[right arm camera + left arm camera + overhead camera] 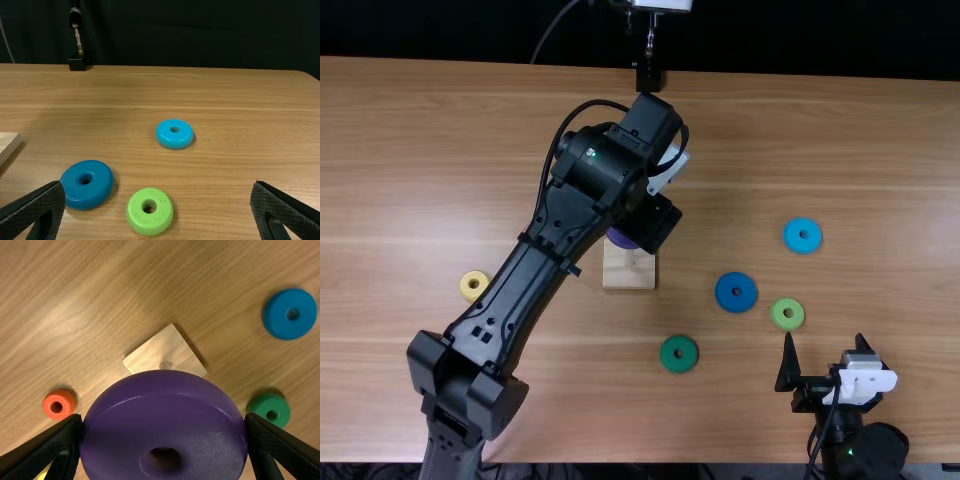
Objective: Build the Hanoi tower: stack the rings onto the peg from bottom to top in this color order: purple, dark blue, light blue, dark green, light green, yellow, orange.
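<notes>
I'm on the first step: the purple ring (164, 410) is pinched between the fingers of my left gripper (162, 420), close to the peg (165, 365) and its wooden base (629, 275), around the middle of the top view. Next I'd line its hole up over the peg, lower it level and let go only once it seats; off-centre, it could catch on the tip. The right gripper (824, 350), lower right of the top view, has its fingers spread, with the light green ring (778, 314) just ahead of them, so I'd watch that one when sending it for the dark blue ring (725, 292), right of centre. The light blue ring (794, 237) lies farther up and right, the dark green (668, 356) below centre, the yellow (466, 290) at left, near my left forearm (520, 290). All these sit well in from the table (880, 150) edges, and the gap from base to dark blue looks wide enough to work in. The black post (648, 78) at top centre limits swinging outward.
</notes>
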Robot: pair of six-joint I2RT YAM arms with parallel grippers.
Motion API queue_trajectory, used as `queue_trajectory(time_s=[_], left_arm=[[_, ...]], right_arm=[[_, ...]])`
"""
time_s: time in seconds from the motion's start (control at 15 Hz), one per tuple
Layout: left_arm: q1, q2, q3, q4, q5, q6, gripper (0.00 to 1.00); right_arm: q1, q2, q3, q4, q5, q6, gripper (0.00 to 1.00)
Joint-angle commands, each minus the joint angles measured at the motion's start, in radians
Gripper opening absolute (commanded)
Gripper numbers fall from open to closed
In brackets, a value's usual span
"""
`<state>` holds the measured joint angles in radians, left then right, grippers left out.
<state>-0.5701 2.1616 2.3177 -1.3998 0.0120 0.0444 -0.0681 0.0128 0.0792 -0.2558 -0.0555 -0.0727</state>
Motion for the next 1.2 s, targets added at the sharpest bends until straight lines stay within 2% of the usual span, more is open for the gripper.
queue_trajectory(time_s=[0.0, 0.13, 0.2, 0.27, 0.4, 0.93, 1.07, 1.13], left_arm=[[-0.008, 0.029, 0.026, 0.001, 0.01, -0.011, 0.12], [-0.01, 0.03, 0.023, 0.001, 0.01, -0.013, 0.14], [-0.01, 0.033, 0.025, 0.001, 0.01, -0.011, 0.21], [-0.01, 0.033, 0.025, -0.001, 0.008, -0.011, 0.39], [-0.01, 0.033, 0.023, -0.014, 0.008, -0.011, 1.0], [0.007, 0.015, 0.02, 0.01, 0.006, -0.009, 1.0], [0.026, -0.082, 0.009, 0.087, 0.005, -0.008, 1.0], [0.058, -0.151, -0.029, 0.165, -0.001, -0.009, 1.0]], right_arm=[[-0.015, -0.013, -0.065, -0.073, 0.004, 0.003, 1.0], [-0.015, -0.013, -0.065, -0.073, 0.004, 0.003, 1.0], [-0.015, -0.013, -0.065, -0.073, 0.004, 0.003, 1.0], [-0.015, -0.013, -0.065, -0.073, 0.004, 0.003, 1.0], [-0.015, -0.013, -0.065, -0.073, 0.004, 0.003, 1.0], [-0.015, -0.013, -0.065, -0.073, 0.004, 0.003, 1.0], [-0.015, -0.013, -0.065, -0.073, 0.004, 0.003, 1.0], [-0.015, -0.013, -0.065, -0.073, 0.004, 0.003, 1.0]])
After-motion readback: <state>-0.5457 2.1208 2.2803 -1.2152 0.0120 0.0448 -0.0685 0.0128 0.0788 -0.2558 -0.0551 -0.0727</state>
